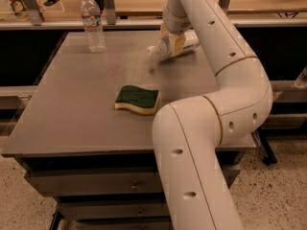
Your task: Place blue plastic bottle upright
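Gripper (173, 44) clamped on bottle (161, 47), held sideways between fingers; slip risked if swung upright fast.

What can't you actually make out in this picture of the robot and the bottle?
- Camera view: the middle of the blue plastic bottle, part of the label included, is behind the gripper shut on it.
- The table, right side: hidden by the arm.
- The upright bottle, its print: too small to read.
- Top-left shelf items: cut off by the edge.
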Robot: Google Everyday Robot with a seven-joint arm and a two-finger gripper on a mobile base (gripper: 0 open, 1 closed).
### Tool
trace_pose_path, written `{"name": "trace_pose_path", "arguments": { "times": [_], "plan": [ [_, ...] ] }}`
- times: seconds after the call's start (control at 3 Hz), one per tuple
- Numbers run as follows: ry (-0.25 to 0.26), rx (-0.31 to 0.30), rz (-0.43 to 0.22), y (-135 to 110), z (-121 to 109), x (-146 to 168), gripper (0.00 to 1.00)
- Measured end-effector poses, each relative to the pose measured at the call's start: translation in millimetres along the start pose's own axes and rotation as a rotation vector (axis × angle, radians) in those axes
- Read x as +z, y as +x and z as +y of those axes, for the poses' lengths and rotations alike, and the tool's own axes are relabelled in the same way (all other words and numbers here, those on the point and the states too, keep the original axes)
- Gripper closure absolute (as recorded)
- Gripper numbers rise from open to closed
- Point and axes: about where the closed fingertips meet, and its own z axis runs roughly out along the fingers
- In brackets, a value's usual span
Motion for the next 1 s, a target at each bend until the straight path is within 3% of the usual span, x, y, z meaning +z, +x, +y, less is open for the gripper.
{"name": "trace_pose_path", "arguments": {
  "times": [0.33,1.0],
  "plan": [
    [0.040,0.076,-0.076,1,8,-18,1.00],
    [0.108,0.294,-0.351,-1,37,-60,1.00]
  ]
}}
